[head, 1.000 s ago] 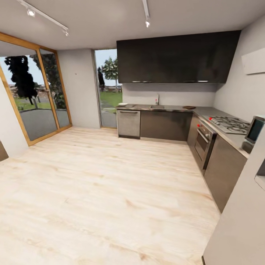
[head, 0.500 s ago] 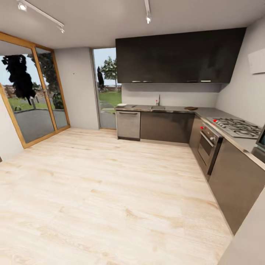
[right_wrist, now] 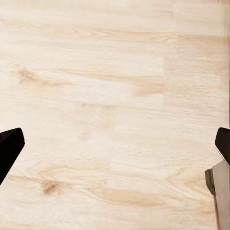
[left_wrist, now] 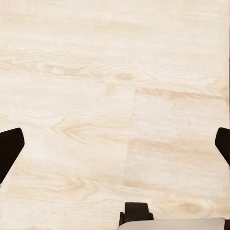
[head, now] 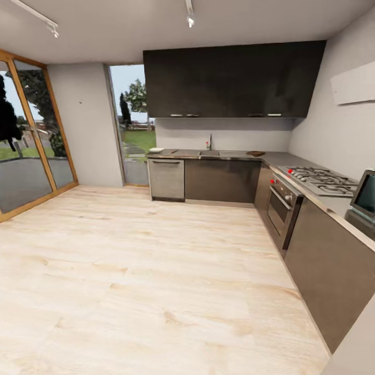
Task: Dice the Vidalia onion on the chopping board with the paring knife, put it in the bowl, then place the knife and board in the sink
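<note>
Far across the room, the grey countertop [head: 237,154] runs along the back wall. The sink [head: 212,153] is set into it, with its faucet [head: 210,141] standing behind. A small brown shape, the chopping board [head: 255,153], lies on the counter to the right of the sink. A white bowl [head: 155,149] sits at the counter's left end. The onion and the paring knife are too small or hidden to make out. My left gripper [left_wrist: 115,148] and right gripper [right_wrist: 115,148] both hang open over the pale wood floor, holding nothing.
A wide wooden floor [head: 146,260] lies between me and the counter. Along the right wall run a gas hob [head: 319,179], an oven [head: 278,207] and a small appliance [head: 365,200]. A steel dishwasher [head: 166,178] stands below the bowl. Glass doors [head: 26,156] are on the left.
The whole head view has shifted: the kitchen run now sits further left in the picture, so the camera has moved. Nothing among the things has moved.
</note>
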